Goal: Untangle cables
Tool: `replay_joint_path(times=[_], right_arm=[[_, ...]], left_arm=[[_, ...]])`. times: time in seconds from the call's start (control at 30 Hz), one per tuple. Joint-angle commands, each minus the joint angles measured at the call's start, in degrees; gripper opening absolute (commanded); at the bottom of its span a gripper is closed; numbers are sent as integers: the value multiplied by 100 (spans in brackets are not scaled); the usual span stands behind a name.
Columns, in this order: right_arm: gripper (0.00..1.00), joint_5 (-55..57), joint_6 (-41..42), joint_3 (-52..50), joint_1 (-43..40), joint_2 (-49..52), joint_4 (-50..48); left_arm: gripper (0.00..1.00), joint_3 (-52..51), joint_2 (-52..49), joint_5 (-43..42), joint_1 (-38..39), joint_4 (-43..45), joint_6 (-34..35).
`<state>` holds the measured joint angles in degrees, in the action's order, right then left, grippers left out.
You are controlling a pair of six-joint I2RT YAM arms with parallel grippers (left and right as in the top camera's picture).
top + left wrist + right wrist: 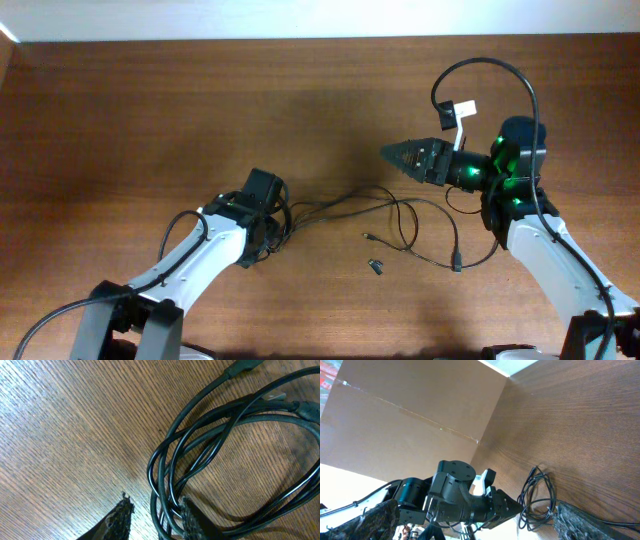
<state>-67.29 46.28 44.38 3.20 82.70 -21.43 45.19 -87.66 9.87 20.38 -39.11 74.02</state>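
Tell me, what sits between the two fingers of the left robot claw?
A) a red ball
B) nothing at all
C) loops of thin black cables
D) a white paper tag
C: in the left wrist view, loops of the thin black cables run between the fingertips of the left gripper.

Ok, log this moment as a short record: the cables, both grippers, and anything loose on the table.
cables: black, looped bundle at the left, loose strands running right across the table
left gripper: down at the bundle, jaws apart either side of the loops' bend, not clamped
right gripper: open, not touching the cables
loose piece: small, dark, lying apart from the strands
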Motion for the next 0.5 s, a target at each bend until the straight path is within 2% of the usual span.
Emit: replay_joint_path(times=[0.0, 0.1, 0.17, 0.27, 0.47], right_arm=[[99, 7, -107, -13, 11, 31, -15], [99, 9, -107, -13, 11, 31, -15], [99, 7, -107, -13, 11, 31, -15], [99, 9, -107, -13, 13, 31, -15], [99, 9, -107, -13, 11, 31, -15]], left_arm=[[34, -39, -52, 227, -31, 11, 35], [35, -39, -52, 243, -31, 79, 35], [52, -39, -52, 245, -31, 101, 35], [58, -59, -52, 245, -31, 101, 35], [54, -365, -63, 236, -31, 566, 35]])
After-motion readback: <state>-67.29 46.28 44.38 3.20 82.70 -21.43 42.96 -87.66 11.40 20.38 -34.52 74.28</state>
